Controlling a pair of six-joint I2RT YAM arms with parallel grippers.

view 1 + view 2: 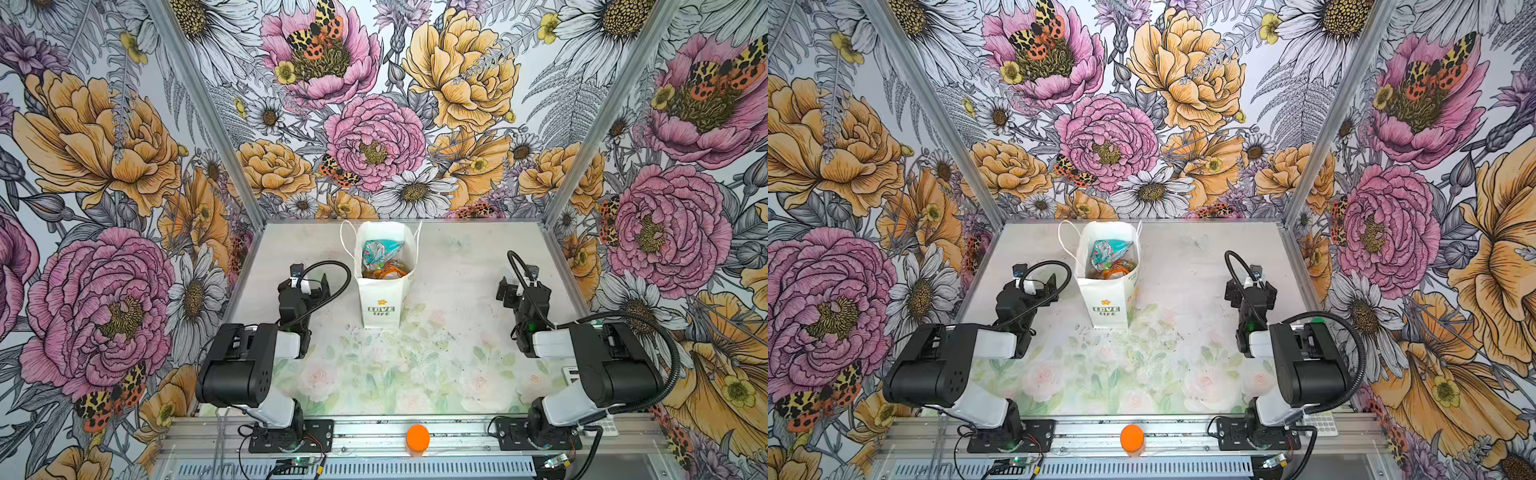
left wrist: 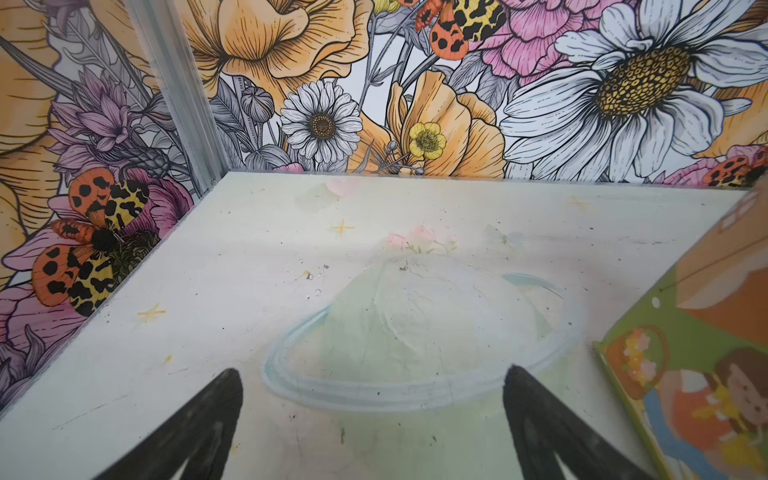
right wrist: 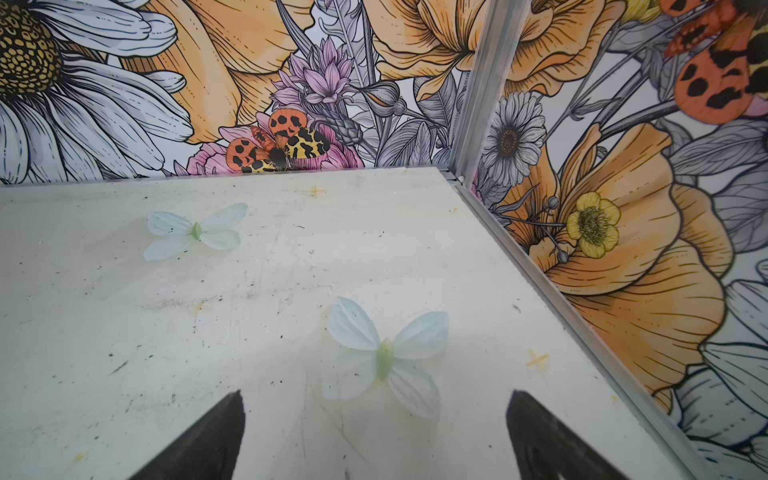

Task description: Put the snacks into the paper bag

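One upright paper bag (image 1: 381,297) holds at least two snacks (image 1: 377,254).

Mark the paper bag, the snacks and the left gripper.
paper bag (image 1: 382,291): in a top view, narrow lettered side.
snacks (image 1: 376,251): in a top view, teal packet on top.
left gripper (image 2: 372,374): left wrist view, midway between open fingers.

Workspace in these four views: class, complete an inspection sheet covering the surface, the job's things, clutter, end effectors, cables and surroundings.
Surface: table, pale flower print, scuffed and speckled.
Job's things: paper bag upright and open; snacks lie inside it; none seen outside.
Clutter: orange round object on the front rail.
End effectors: left end effector open, empty; right end effector open, empty; both apart from the bag.
Cables: black hoses loop over each arm.
Surroundings: flowered walls on three sides.
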